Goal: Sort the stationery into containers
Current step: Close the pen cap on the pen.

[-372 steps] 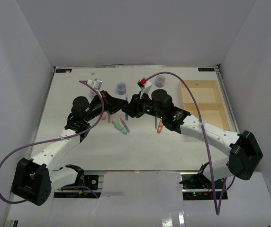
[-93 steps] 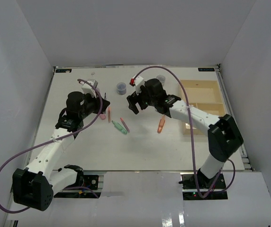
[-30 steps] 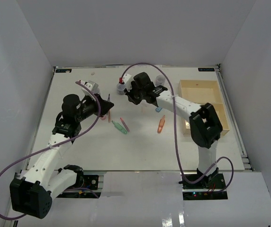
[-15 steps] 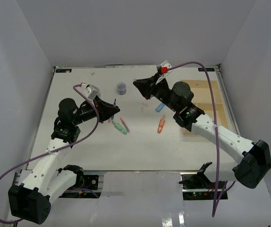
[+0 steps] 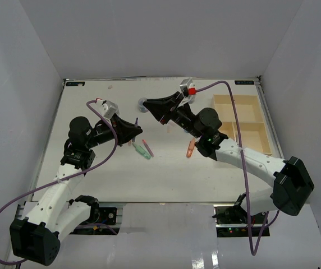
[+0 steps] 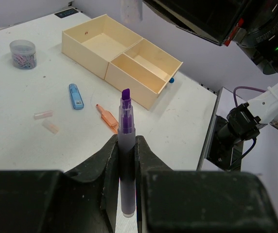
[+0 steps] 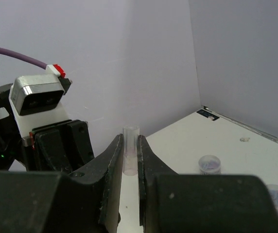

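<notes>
Right gripper point(image 7: 130, 140) has swung down and left since half a second ago and now sits close to your left gripper point(image 6: 127, 141), tips facing. Left arm hasn't shifted. Left gripper is clamped on an uncapped purple highlighter point(image 6: 126, 124), tip out. Right gripper pinches a clear tubular cap point(image 7: 130, 148). My read: you're lining them up to cap it before sorting. The highlighter hangs over the table, well apart from the pale beige wooden tray point(image 6: 85, 58). A slim orange marker point(image 6: 109, 117) and a stubby blue piece point(image 6: 76, 95) lie loose outside it.

The tray point(image 6: 85, 57) is pale, matt bare wood. The purple marker point(image 6: 126, 141) looks like smooth, translucent plastic — the cap point(image 7: 130, 145) clear plastic. The white surface point(image 6: 22, 150) is matt.
</notes>
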